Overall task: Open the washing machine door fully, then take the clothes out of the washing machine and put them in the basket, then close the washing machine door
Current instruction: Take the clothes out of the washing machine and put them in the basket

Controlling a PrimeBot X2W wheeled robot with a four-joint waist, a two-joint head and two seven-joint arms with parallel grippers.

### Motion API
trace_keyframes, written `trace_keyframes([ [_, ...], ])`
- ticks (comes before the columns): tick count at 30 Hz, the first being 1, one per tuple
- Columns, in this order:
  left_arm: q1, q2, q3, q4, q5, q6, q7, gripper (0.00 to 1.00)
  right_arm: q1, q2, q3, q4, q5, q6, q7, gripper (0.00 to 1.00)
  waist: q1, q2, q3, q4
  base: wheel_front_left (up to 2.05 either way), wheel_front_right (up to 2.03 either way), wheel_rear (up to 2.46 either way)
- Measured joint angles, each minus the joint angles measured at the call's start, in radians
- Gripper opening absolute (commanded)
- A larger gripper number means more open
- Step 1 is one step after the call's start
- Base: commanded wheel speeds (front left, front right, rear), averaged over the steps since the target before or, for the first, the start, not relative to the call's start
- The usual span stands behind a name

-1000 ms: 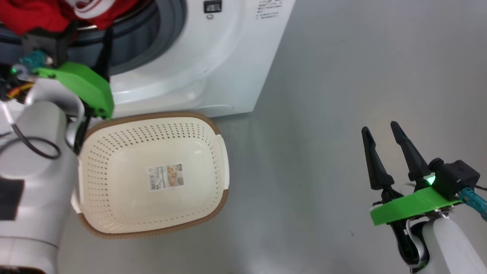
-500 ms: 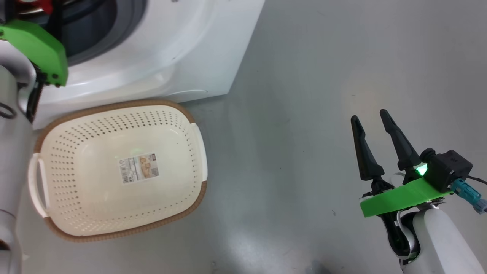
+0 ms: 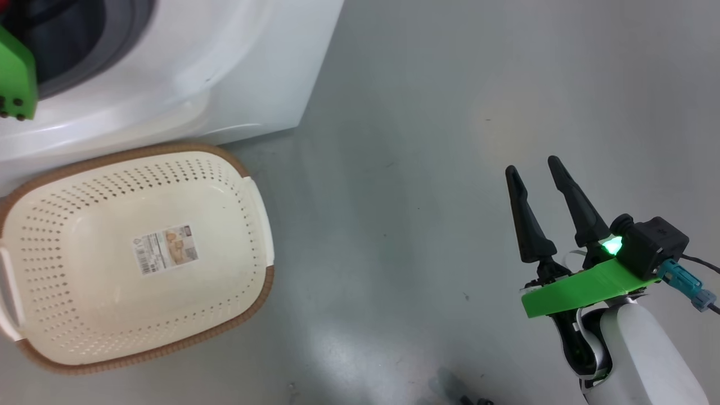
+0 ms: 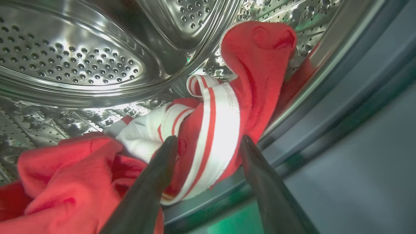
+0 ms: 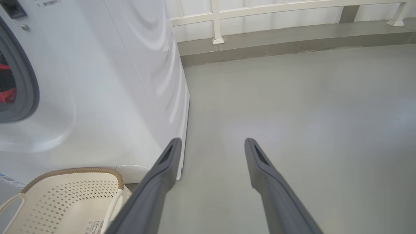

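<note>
My left gripper (image 4: pixel 208 142) is open inside the washing machine's steel drum (image 4: pixel 65 48). Its fingers straddle a white-striped fold of the red clothes (image 4: pixel 208 130), which are heaped against the grey gasket (image 4: pixel 341 97). In the head view the white washing machine (image 3: pixel 169 73) stands at the top left. The cream basket (image 3: pixel 225 185) sits empty on the floor in front of it, a sticker on its base. My right gripper (image 3: pixel 532 165) hangs open over bare floor at the lower right, holding nothing. The right wrist view has the machine (image 5: pixel 97 81), the basket (image 5: pixel 65 201) and that gripper (image 5: pixel 211 143). The washing machine door is out of view.
Grey floor (image 3: pixel 394 197) stretches to the right of the machine and basket. A white railing (image 5: pixel 260 13) above a low kerb closes off the far side. My left arm's green mount (image 3: pixel 14 79) shows at the left edge by the machine's opening.
The head camera has swung right, so machine, basket and left arm slid left in the picture. The right gripper holds about the same place, open throughout.
</note>
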Motion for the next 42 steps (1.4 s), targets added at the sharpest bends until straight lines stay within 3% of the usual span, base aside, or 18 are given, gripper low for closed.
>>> trace_keyframes([
  [5,-0.005,0.003,-0.013,0.011,0.002,0.0,0.007,1.0,0.0,0.003,0.0,0.0,0.001,0.0,0.0,1.0,0.0,0.0,0.009,-0.018,0.0,0.0,0.0],
  [6,-0.009,0.004,-0.016,0.014,0.002,0.0,0.012,0.77,0.0,0.003,0.0,0.0,0.001,0.0,0.0,1.0,0.0,0.0,0.012,-0.02,0.0,0.0,0.0],
  [7,-0.013,0.005,-0.017,0.016,0.002,0.0,0.014,0.35,0.0,0.004,0.0,0.0,0.001,0.0,0.0,1.0,0.0,0.0,0.013,-0.022,0.0,0.0,0.0],
  [8,-0.015,0.007,-0.018,0.017,0.002,0.001,0.016,0.0,0.0,0.004,0.0,0.0,0.001,0.0,0.0,1.0,0.0,0.0,0.014,-0.023,0.0,0.0,0.0],
  [17,-0.014,0.007,-0.007,0.024,-0.026,0.009,-0.02,0.0,0.0,0.005,-0.002,0.0,0.001,0.0,0.0,1.0,0.0001,0.0001,0.002,-0.018,0.0,0.0,0.0],
  [26,0.076,-0.045,0.075,0.0,-0.131,0.018,-0.089,0.0,0.004,0.006,-0.017,0.001,0.0,0.0,0.0,1.0,0.0,0.0,-0.048,0.012,0.0,0.0,0.0],
  [34,0.252,-0.071,0.183,-0.246,-0.186,0.039,-0.091,0.0,0.03,-0.01,-0.033,0.003,-0.001,0.0,0.0,1.0,0.0,0.0,-0.107,0.058,0.0,0.0,0.0],
  [42,0.416,-0.106,0.277,-0.46,-0.165,0.038,-0.091,0.0,0.068,-0.02,-0.038,0.006,-0.008,0.0,0.0,1.0,0.0,0.0,-0.171,0.102,0.0,0.0,0.0],
])
